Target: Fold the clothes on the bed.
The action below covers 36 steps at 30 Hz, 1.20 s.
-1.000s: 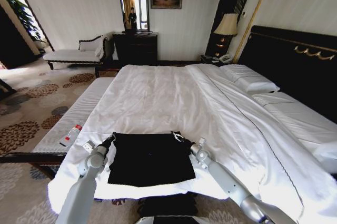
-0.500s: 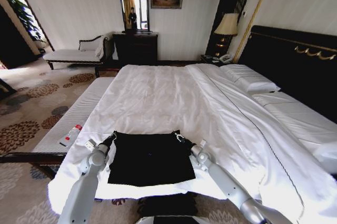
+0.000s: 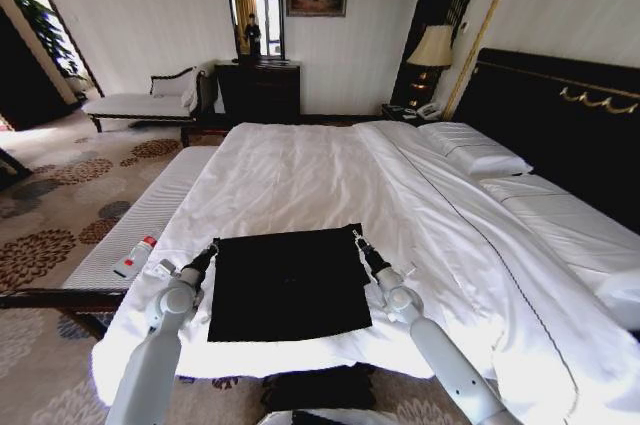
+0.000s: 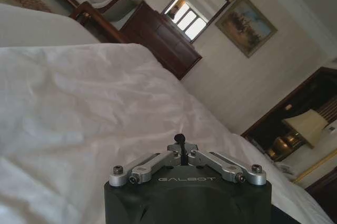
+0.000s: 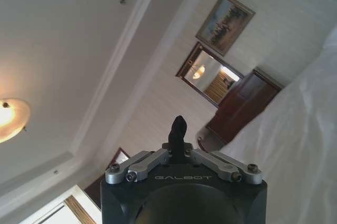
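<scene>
The black soft-fabric T-shirt point(image 3: 288, 283) is held up as a near-square panel over the near side of the large white-sheeted bed point(image 3: 330, 185). The left gripper point(image 3: 209, 248) and right gripper point(image 3: 357, 239), fingers pinched together, each hold a far corner. Judged partly folded; further folds remain.

T-shirt point(image 3: 288, 283) being lifted off bed point(image 3: 330, 180) by its far corners, near the bed's near side edge. Left gripper point(image 3: 209, 249) sitting at shirt's far left corner, right gripper point(image 3: 358, 239) at far right. Bench point(image 3: 140, 215) lying left of bed.
</scene>
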{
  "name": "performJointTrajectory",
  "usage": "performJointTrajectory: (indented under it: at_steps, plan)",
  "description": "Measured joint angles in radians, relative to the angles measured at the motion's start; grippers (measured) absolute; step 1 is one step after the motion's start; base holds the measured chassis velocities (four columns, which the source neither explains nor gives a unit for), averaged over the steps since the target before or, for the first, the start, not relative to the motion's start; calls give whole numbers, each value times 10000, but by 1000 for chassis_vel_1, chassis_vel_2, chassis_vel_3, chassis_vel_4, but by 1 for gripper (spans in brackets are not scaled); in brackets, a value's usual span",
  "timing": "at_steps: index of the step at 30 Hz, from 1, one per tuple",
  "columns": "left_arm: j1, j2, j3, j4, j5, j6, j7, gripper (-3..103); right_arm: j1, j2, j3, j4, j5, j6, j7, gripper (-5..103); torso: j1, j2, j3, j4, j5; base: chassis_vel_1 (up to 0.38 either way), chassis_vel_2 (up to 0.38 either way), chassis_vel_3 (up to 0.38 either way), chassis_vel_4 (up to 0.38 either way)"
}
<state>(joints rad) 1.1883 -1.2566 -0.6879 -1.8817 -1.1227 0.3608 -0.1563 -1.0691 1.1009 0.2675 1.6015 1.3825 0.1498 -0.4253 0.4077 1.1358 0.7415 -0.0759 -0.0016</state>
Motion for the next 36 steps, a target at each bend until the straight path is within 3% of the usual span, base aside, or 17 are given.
performJointTrajectory:
  at_steps: [7, 10, 13, 19, 21, 24, 26, 28, 29, 30, 33, 34, 36]
  plan:
    - [626, 220, -635, -1976, -1333, -149, 251, 1, -1469, -308, 1095, 2783, 139, 387, -51, 1, -2, 2, -2, 5, 0, 0, 0, 0, 0]
    - [1337, 327, -1208, -3363, -2139, -203, 324, 1, -2551, -337, 1876, 4338, 69, 498, -51, 1, -2, 2, -1, 3, -1, 0, 0, 0, 0]
    - [1881, 370, -1537, -4137, -2404, -219, 400, 1, -3242, -320, 2365, 5249, -50, 529, -97, 1, -2, 3, -2, 5, -1, 0, 0, 0, 0]
    - [3134, 203, -2306, -5702, -2991, -224, 291, 1, -5053, 171, 3416, 7000, -541, 584, -208, 1, -4, 3, -3, 4, -3, 0, 0, 0, 0]
    - [3439, 86, -2469, -6179, -3138, -192, -4, 1, -5716, 383, 3676, 7595, -921, 609, 125, 1, -4, 4, -2, 2, 0, 0, 0, 0, 0]
    - [3486, 73, -2604, -6300, -3433, -108, -352, 1, -6017, 411, 3883, 8124, -1080, 553, 576, 1, -4, 3, -2, 0, 0, 0, 0, 0, 0]
    - [3394, 139, -2691, -6314, -3734, -15, -664, 1, -5980, 271, 4063, 8650, -990, 340, 1449, 1, -4, 3, -1, 0, -4, 0, 0, 0, 0]
    - [3093, 337, -2446, -6304, -3687, 210, -936, 1, -5487, -163, 4070, 8780, -643, -123, 2893, 1, -4, 4, -1, 4, -4, 0, 0, 0, 0]
    - [3093, 337, -2446, -6304, -3687, 210, -936, 1, -5487, -163, 4070, 8780, -643, -123, 2893, 1, -4, 4, -1, 4, -4, 0, 0, 0, 0]
    - [2951, 400, -2223, -6177, -3474, 256, -940, 1, -5177, -339, 3883, 8459, -595, -324, 3456, 1, -3, 4, -1, 4, -6, 0, 0, 0, 0]
    - [1946, 517, -1156, -4454, -2556, 570, -958, 1, -3996, -765, 2725, 6492, -816, -900, 4531, 1, -3, 1, 2, 7, 0, 0, 0, 0, 0]
    - [1946, 517, -1156, -4454, -2556, 570, -958, 1, -3996, -765, 2725, 6492, -816, -900, 4531, 1, -3, 1, 2, 7, 0, 0, 0, 0, 0]
    - [893, 536, -254, -2556, -1959, 661, -957, 1, -2965, -928, 1684, 4784, -783, -1162, 4856, 1, 0, 0, 3, 3, 3, 0, 0, 0, 0]
